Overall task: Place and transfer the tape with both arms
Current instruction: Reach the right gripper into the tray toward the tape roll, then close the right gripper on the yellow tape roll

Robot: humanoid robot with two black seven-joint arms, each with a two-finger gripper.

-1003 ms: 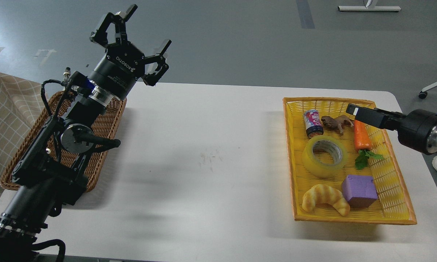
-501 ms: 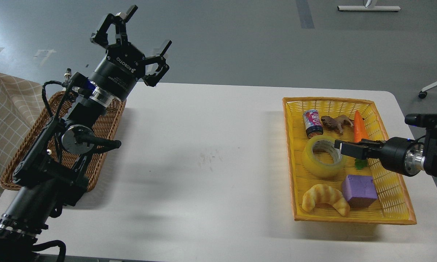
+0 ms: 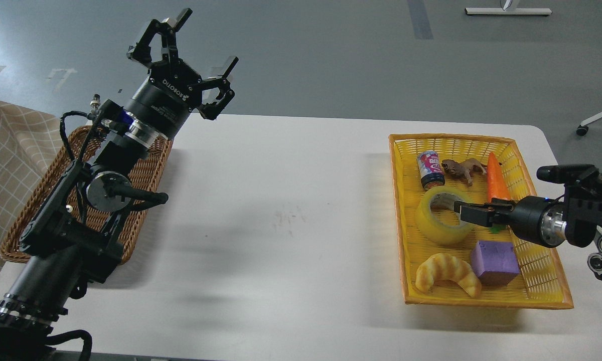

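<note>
While our left gripper (image 3: pixel 193 57) hangs high over the far left edge of the white table (image 3: pixel 291 200), fingers spread wide and holding nothing, our right gripper (image 3: pixel 465 210) reaches in low from the right over the yellow basket (image 3: pixel 532 296). Its tip sits at the right side of the roll of yellow packing tape (image 3: pixel 444 216), over the rim near the grey-white core, but it shows dark and nearly end-on, so we cannot tell whether the fingers are parted or pressed together. This roll lies flat in the basket's middle, hole facing up, just left of the gripper tip, between the small can (image 3: pixel 430 169) and the croissant toy (image 3: pixel 447 274). We judge the right arm far nearer; the left is well apart, above the wicker basket (image 3: pixel 145 175).
</note>
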